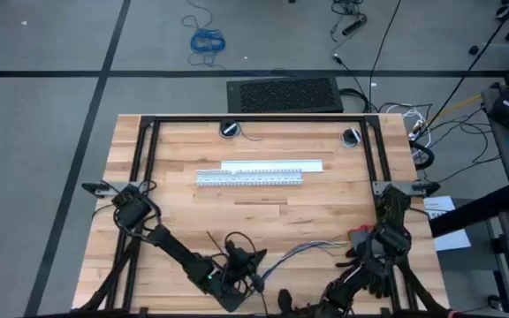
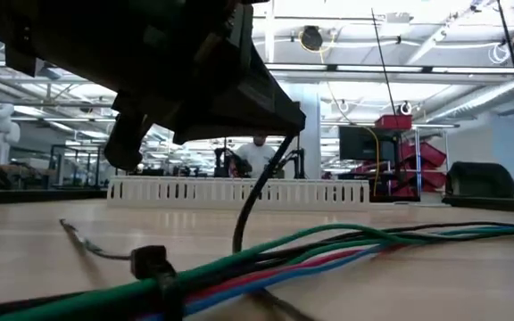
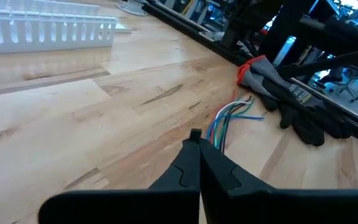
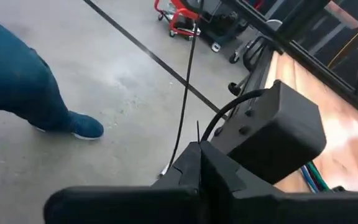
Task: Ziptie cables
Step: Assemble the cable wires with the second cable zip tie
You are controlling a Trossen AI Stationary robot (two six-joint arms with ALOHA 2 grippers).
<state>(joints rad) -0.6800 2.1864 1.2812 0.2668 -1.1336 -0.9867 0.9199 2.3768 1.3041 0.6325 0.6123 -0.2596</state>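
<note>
The left gripper (image 3: pixel 194 140) hangs low over the table's (image 1: pixel 193 212) near edge. Its fingers are pressed together on a thin dark strip, judged to be a ziptie (image 2: pixel 246 214), which curves down from the claw to the wires. The cables (image 3: pixel 224 121) lie flat just ahead of and below the claw tips, with their splayed ends farther out towards a pair of gloves (image 3: pixel 291 102). One ziptie head (image 2: pixel 153 263) already sits on the bundle, so the grip seems meant for tightening. The right gripper (image 4: pixel 199 149) is parked off to the side with its fingers closed, facing the floor and a person's leg (image 4: pixel 17 87).
</note>
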